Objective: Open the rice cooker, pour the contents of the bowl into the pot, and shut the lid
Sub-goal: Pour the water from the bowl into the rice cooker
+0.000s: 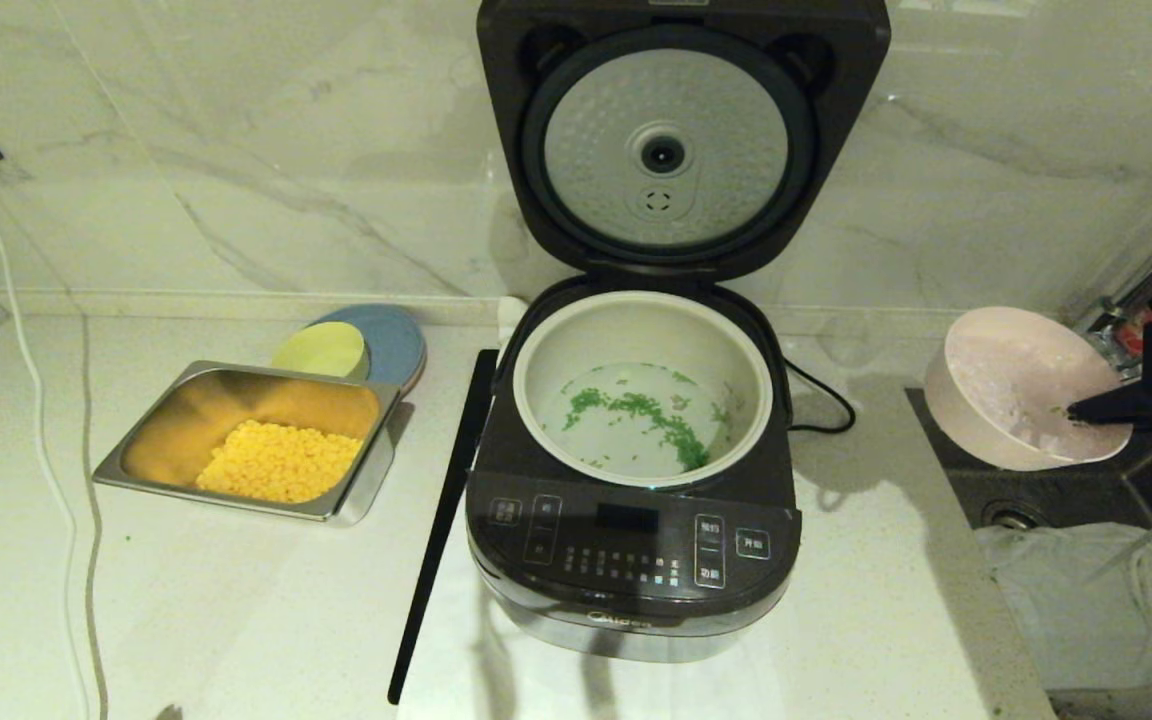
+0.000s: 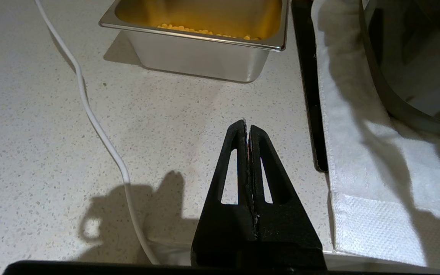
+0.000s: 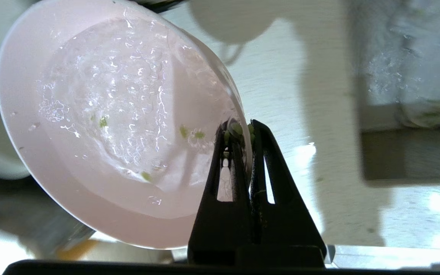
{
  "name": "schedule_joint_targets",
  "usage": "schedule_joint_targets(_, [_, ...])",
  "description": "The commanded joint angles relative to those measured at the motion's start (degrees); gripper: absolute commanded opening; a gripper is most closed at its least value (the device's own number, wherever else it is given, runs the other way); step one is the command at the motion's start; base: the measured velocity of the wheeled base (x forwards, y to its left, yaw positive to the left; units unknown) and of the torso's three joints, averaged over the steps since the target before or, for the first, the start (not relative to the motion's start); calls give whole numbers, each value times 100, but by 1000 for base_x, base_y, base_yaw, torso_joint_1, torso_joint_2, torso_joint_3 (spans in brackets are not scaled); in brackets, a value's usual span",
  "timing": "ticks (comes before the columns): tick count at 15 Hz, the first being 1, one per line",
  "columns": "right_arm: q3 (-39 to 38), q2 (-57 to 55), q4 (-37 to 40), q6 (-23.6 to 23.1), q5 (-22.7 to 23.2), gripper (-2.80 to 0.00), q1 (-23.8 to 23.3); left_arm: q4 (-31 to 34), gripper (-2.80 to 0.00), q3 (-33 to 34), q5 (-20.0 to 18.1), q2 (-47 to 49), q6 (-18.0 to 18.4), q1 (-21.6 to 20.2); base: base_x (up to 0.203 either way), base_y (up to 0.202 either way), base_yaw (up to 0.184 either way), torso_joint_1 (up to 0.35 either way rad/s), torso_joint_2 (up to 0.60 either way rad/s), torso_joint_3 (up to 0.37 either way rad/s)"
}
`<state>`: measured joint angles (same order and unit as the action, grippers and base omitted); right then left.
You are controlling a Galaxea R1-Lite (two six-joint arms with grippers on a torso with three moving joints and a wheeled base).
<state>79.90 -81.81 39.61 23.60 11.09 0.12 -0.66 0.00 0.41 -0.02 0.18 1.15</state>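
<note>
The black rice cooker (image 1: 633,545) stands mid-counter with its lid (image 1: 666,150) raised, silver disc showing. Chopped green bits (image 1: 636,410) lie on the floor of its cream-white pot (image 1: 546,350). At the right, the pale pink bowl (image 1: 1021,385) (image 3: 113,122) is held tilted above the sink edge, wet inside with only a few green specks. My right gripper (image 1: 1086,408) (image 3: 242,128) is shut on its rim. My left gripper (image 2: 247,128) hovers shut and empty over the counter left of the cooker, out of the head view.
A steel tray (image 1: 136,440) (image 2: 204,57) of yellow corn sits to the left, with a small yellow bowl (image 1: 321,350) on a blue plate (image 1: 396,335) behind it. A white cable (image 1: 46,450) (image 2: 101,130) runs down the counter. A black strip (image 1: 441,520) and a white towel (image 2: 357,152) border the cooker. A sink (image 1: 1056,490) lies right.
</note>
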Motion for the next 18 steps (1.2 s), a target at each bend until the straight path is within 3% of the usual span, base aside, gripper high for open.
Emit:
schedule_joint_targets(1, [646, -77, 424, 74, -64, -280, 663, -4, -280, 53, 3, -6, 8, 0, 0, 0, 0, 0, 0, 0])
schedule_joint_targets(10, [1581, -1133, 483, 249, -1012, -280, 2908, -4, -280, 53, 3, -6, -1, 0, 0, 0, 0, 0, 0, 0])
schedule_joint_targets(18, [2942, -2547, 475, 524, -1643, -280, 4056, -4, -280, 53, 3, -6, -1, 0, 0, 0, 0, 0, 0, 0])
